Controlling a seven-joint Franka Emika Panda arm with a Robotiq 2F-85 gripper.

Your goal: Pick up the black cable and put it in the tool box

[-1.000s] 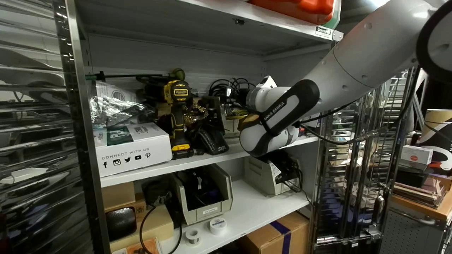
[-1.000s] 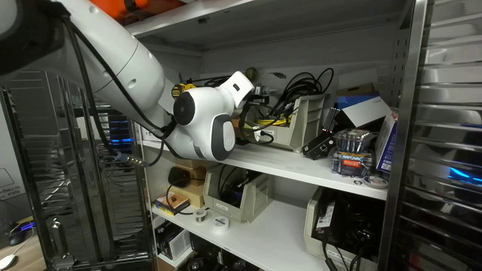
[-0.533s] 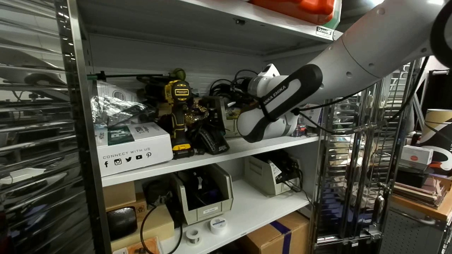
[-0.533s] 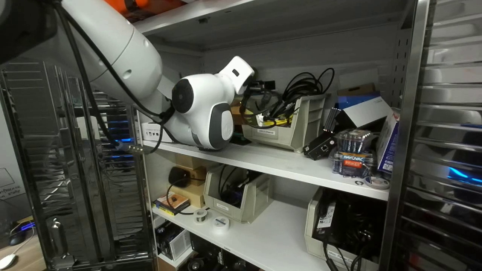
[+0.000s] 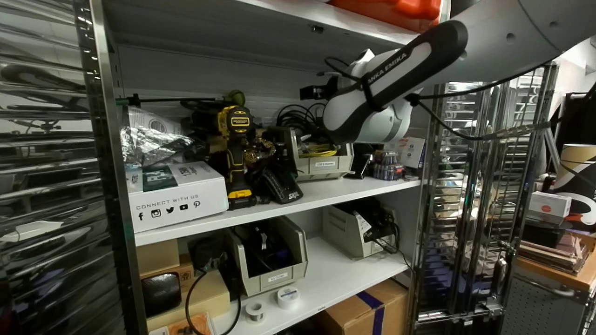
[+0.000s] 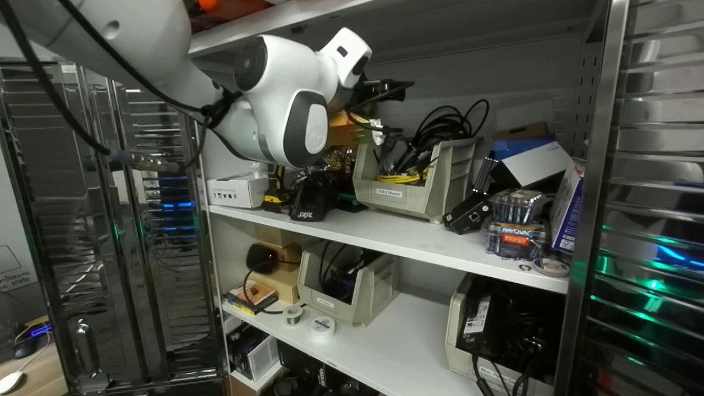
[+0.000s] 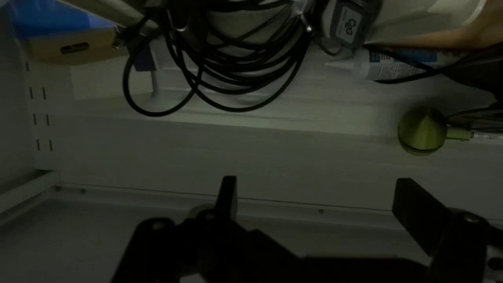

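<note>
In an exterior view a coil of black cable (image 6: 426, 135) lies in the labelled grey bin (image 6: 404, 202), which I take for the tool box. Its loops rise well above the rim; yellow cable lies in front of it. My gripper (image 6: 404, 91) is above the bin, apart from the coil, near the back wall. The wrist view, upside down, has the black cable (image 7: 200, 55) at the top and my gripper (image 7: 316, 184) lower down, jaws wide apart with only shelf wall between them. A thin cable with a pale tag (image 6: 378, 132) hangs from the wrist.
Left of the bin are a yellow drill (image 5: 237, 121), a SKIL tool (image 5: 279, 184) and a white box (image 5: 177, 195). Battery packs (image 6: 514, 236) and a black device (image 6: 467, 212) are on its other side. Close overhead is the upper shelf (image 6: 467, 33). A green ball (image 7: 420, 131) stands behind.
The arm has risen and drawn back, lifting the gripper off the bin's contents. A plug end that stuck up above the bin one second ago no longer shows there. The bin has stayed put.
</note>
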